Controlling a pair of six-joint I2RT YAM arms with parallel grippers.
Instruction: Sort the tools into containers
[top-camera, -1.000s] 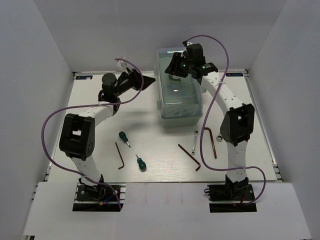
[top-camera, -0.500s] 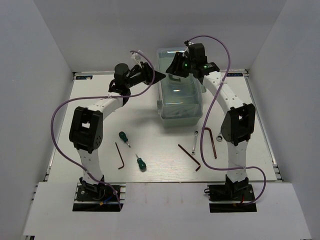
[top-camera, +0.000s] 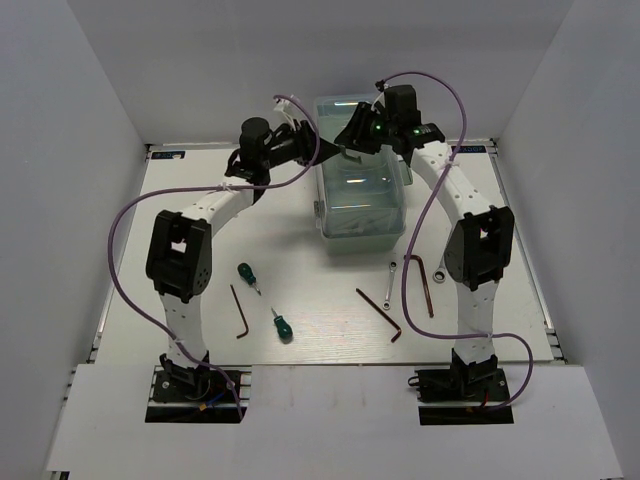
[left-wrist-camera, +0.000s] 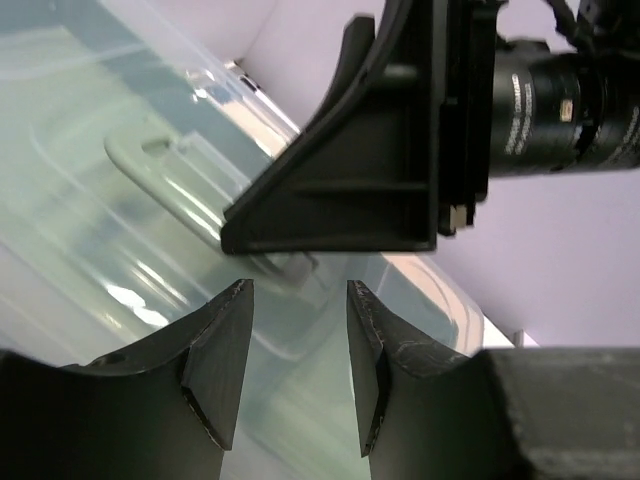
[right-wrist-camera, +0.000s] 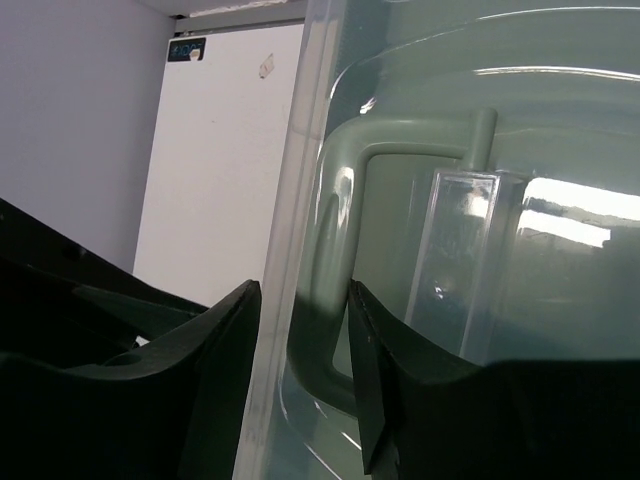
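Meeting at the toolbox (top-camera: 362, 210) lid, left tool (left-wrist-camera: 298, 300) and right tool (right-wrist-camera: 302, 300) gape slightly; table label (right-wrist-camera: 187, 48) unreadable.

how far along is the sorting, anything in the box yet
Done: nothing looks sorted. Both screwdrivers, three hex keys and two wrenches lie on the table. In hand: the open left gripper and right gripper hover by the closed toolbox, near its far left edge. Left: open it, then move every tool.
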